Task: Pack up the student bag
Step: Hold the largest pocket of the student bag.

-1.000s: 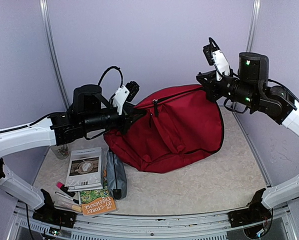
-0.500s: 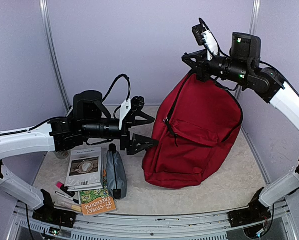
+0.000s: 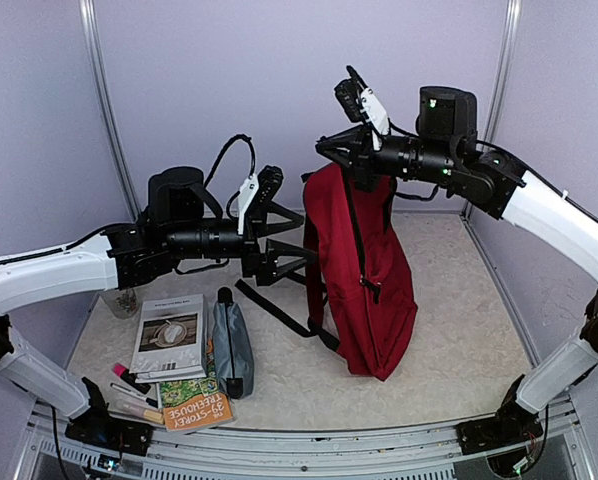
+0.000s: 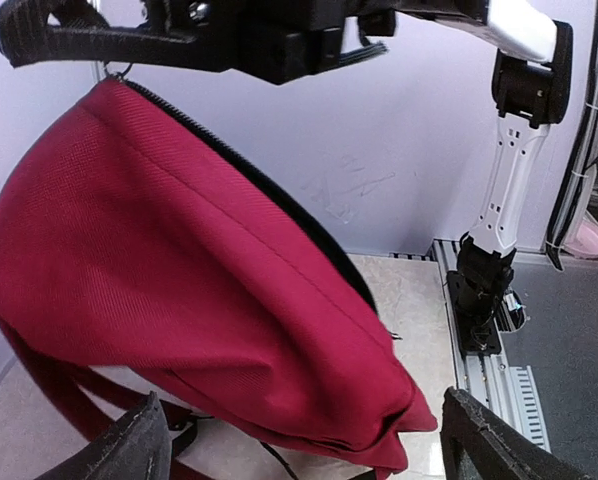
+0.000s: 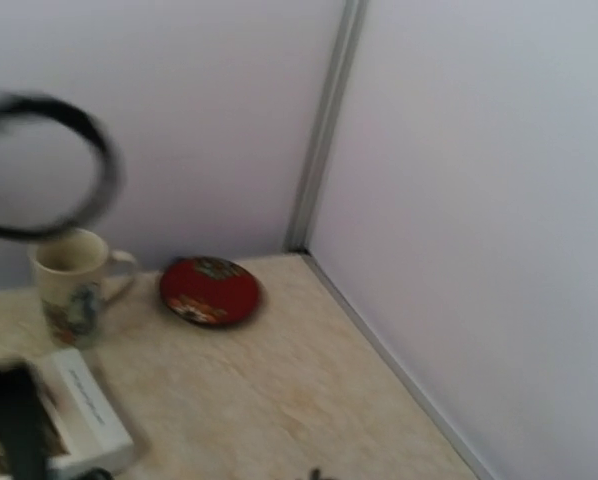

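Pale speckled table (image 3: 459,340) underneath everything. Near its middle, student bag (image 3: 374,290): dark red, strung up tall and narrow, bottom down at the tabletop, top gathered at the right gripper (image 3: 331,152), 2 black straps trailing from the left side to the surface. Right fingers clamped on the black loop at the bag's top, judging by the top view and by the left wrist view, with that strap pinched in dark gripper parts above the red fabric. Nothing of those fingers to make out in the right wrist view, heavily blurred, only a smeared black ring in the upper left. Left gripper (image 3: 297,240) level with the bag's upper half, just beside its left face and apart from it, 2 fingers (image 4: 129,455) spread wide, red fabric filling the gap beyond them in the left wrist view. At the near left of the table, white booklet (image 3: 169,335) lying flat. Just right of it, grey zip pouch (image 3: 232,348), long side toward the arms. Partly under both, book (image 3: 194,408) with an orange edge reading "39-STOREY TREEHOUSE". In the right wrist view, near a wall corner: the white booklet (image 5: 84,405), pale mug (image 5: 72,285) upright, and beside the mug a flat red disc (image 5: 209,290). Smallest, pens (image 3: 131,382) left of the book, 1 pink-tipped.
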Controlling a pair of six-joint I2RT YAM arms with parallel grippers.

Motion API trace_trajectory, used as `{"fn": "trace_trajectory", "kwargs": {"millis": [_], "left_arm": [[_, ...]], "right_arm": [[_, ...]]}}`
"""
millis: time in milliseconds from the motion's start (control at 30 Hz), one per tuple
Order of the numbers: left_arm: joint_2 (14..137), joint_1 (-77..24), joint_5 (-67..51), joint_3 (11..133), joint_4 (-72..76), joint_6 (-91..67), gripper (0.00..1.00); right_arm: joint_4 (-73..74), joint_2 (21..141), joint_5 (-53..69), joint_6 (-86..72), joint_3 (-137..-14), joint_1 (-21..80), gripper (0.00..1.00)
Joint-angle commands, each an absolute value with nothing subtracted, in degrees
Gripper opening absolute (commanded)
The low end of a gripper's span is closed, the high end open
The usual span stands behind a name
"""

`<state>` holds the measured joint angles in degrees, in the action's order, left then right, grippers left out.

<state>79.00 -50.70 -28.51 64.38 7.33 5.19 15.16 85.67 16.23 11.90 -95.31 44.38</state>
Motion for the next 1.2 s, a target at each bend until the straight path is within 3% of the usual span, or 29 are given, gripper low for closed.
{"fn": "trace_trajectory", "kwargs": {"millis": [0, 133, 467, 700, 767, 867, 967, 1167], "left_arm": [[81.0, -50.6, -26.3, 66.4, 9.1, 0.6, 0.91], [81.2, -50.8, -28.1, 66.3, 9.4, 0.1, 0.99], [81.8, -50.7, -24.8, 65.8, 10.8, -1.3, 0.99], [82.2, -50.6, -15.4, 65.3, 10.9, -1.9, 0.98], [82.2, -50.3, -14.2, 65.2, 10.6, -1.4, 0.87], [81.7, -50.3, -13.6, 64.7, 10.9, -0.5, 0.40], [80.9, -50.1, -15.0, 63.4, 12.7, -0.5, 0.00], [79.9, -50.1, -14.7, 63.0, 12.7, 1.2, 0.00]], "right_arm": [[2.6, 84.1, 9.4, 10.7, -92.4, 50.5, 0.00], [-3.3, 85.0, 4.5, 11.0, -90.3, 53.0, 0.00], [-14.5, 87.6, 1.9, 8.4, -86.2, 54.7, 0.00], [-20.0, 89.8, 0.3, 6.9, -85.8, 55.9, 0.00], [-20.1, 90.1, 0.2, 6.8, -85.9, 55.8, 0.00], [-19.8, 89.6, -0.7, 7.0, -85.4, 55.9, 0.00], [-19.5, 88.8, -2.8, 7.9, -84.3, 55.7, 0.00], [-18.3, 85.0, -9.2, 6.1, -80.4, 50.9, 0.00]]}}
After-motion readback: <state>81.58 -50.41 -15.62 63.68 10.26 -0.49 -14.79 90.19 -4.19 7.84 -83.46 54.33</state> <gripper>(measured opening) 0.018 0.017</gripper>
